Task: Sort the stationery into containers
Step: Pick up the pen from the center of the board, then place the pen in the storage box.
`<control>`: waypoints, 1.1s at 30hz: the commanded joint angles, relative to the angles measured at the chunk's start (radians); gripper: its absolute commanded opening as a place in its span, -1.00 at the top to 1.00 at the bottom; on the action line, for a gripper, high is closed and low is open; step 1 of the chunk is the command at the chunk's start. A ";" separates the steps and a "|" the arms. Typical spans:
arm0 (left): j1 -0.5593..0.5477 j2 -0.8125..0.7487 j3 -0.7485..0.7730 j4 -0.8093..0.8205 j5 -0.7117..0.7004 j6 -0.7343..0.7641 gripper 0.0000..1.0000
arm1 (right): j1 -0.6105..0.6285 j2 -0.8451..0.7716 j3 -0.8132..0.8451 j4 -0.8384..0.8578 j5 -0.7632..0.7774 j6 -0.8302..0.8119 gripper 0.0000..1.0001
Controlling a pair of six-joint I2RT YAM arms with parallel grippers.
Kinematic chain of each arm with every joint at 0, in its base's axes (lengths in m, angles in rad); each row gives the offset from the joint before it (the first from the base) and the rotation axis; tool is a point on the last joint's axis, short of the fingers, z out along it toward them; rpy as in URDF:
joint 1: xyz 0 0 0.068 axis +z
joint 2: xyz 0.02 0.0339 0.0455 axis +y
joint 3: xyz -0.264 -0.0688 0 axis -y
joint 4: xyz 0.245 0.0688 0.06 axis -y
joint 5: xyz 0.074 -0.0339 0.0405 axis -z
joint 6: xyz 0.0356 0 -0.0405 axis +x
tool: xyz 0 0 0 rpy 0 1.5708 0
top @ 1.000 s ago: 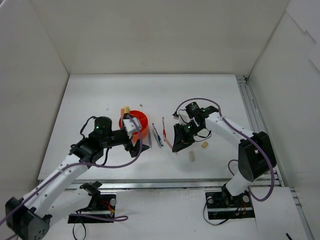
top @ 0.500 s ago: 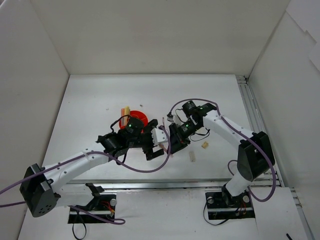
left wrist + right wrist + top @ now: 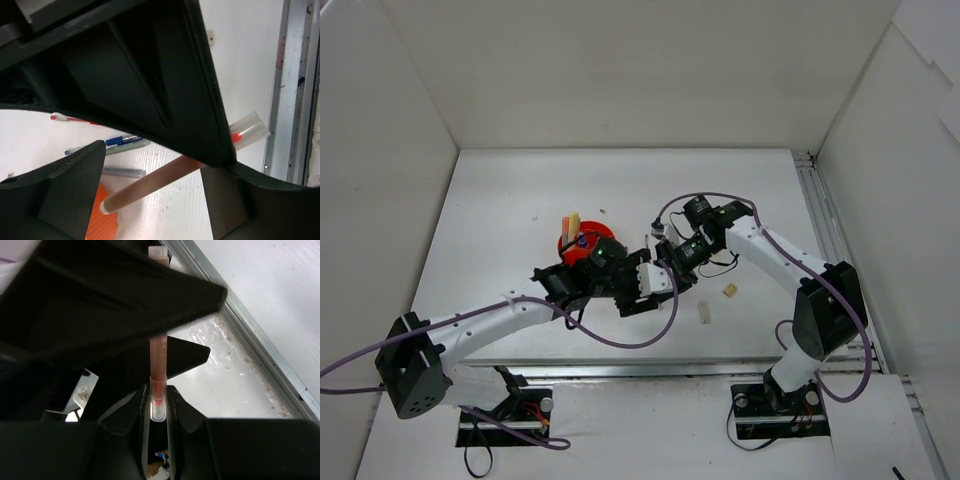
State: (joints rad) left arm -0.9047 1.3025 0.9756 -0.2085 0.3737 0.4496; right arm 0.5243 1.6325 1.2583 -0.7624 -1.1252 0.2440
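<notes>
My right gripper (image 3: 159, 407) is shut on the clear cap end of a brown-orange pen (image 3: 159, 355), which points away from it. In the top view the right gripper (image 3: 672, 263) meets my left gripper (image 3: 655, 287) just right of the orange-red bowl (image 3: 603, 240). My left gripper (image 3: 160, 167) is open, with its jaws on either side of the same pen (image 3: 150, 182) and not touching it. A red pen (image 3: 70, 119), a blue pen (image 3: 120, 140) and a grey pen (image 3: 122, 172) lie on the table beyond. The bowl's edge (image 3: 102, 225) shows below them.
Two beige erasers (image 3: 728, 291) (image 3: 704, 313) lie on the table right of the grippers. Yellow and orange markers (image 3: 570, 222) stand in the bowl's left side. A metal rail (image 3: 820, 215) runs along the table's right edge. White walls enclose the table.
My left arm has swung from the bowl to the right and now straddles the pen held by my right gripper. My right gripper has shifted slightly up and left with the pen.
</notes>
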 commanded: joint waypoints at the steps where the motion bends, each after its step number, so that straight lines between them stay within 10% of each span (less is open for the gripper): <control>1: -0.013 -0.006 0.067 0.038 -0.013 0.032 -0.22 | 0.013 -0.002 0.033 -0.034 -0.062 0.026 1.00; 4: -0.022 -0.019 0.063 0.049 -0.002 0.031 0.38 | 0.011 0.003 0.033 -0.035 -0.038 0.034 1.00; 9: -0.022 -0.049 0.038 0.086 -0.002 0.028 0.81 | 0.011 0.010 0.049 -0.037 -0.013 0.041 1.00; 14: -0.022 -0.086 -0.011 0.170 -0.056 -0.015 1.00 | 0.003 -0.005 0.087 -0.040 -0.004 0.026 0.05; 16: -0.007 -0.114 -0.043 0.237 -0.074 -0.040 1.00 | -0.024 -0.048 0.122 -0.040 0.071 0.026 -0.95; 25: 0.162 -0.388 -0.326 0.684 -0.129 -0.281 1.00 | -0.101 -0.206 0.099 0.007 0.534 0.129 -0.96; 33: 0.325 -0.503 -0.450 0.868 -0.190 -0.546 1.00 | -0.129 -0.198 0.050 0.058 0.536 0.132 -0.96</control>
State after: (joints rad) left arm -0.6296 0.8024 0.4839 0.4995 0.2020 0.0505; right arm 0.4046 1.4277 1.3186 -0.7361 -0.6106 0.3660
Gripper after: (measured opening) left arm 0.115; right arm 0.978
